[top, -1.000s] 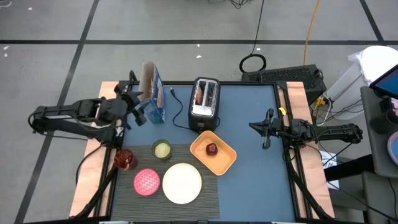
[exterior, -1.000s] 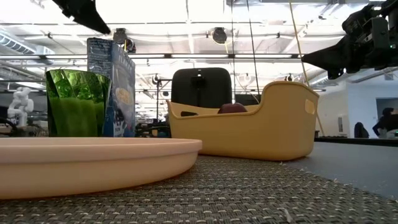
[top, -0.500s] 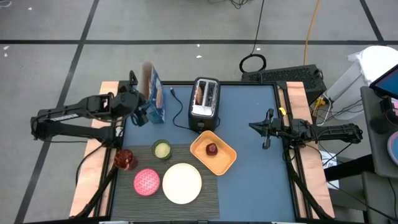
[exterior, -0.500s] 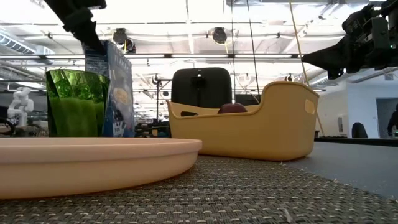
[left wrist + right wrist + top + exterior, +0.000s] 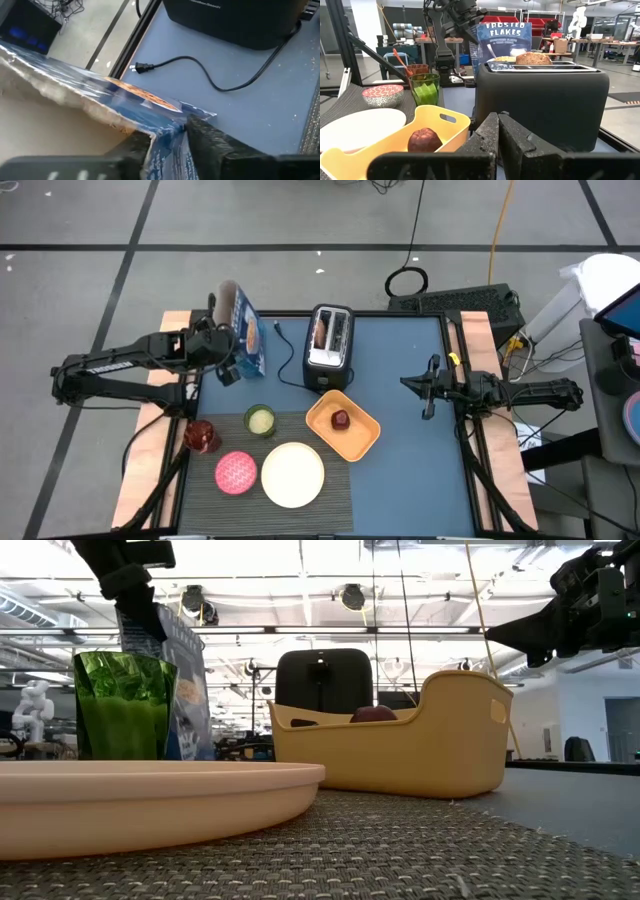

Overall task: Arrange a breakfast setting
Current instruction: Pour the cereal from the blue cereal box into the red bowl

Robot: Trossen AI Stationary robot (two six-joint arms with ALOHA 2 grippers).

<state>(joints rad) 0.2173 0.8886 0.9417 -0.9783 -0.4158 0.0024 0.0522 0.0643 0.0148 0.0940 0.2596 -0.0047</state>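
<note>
Left end effector [image 5: 228,358] grips the open top flap of the upright box [image 5: 250,340], the bowl [image 5: 237,472] lying nearer the front edge, while the right end effector [image 5: 420,386] waits clenched.

A: where's the left arm at?

B: it comes in from 9 o'clock and stretches across the table's far left corner. The left gripper [image 5: 228,360] sits up at about 10 o'clock, its two dark fingers [image 5: 210,142] pinched onto the top edge of the cereal box [image 5: 247,335].

A: and the other one?

B: right arm's parked at 3 o'clock, laid out flat and pointing in toward the middle. The right gripper [image 5: 428,392] has its fingers pressed together with nothing in between.
</note>
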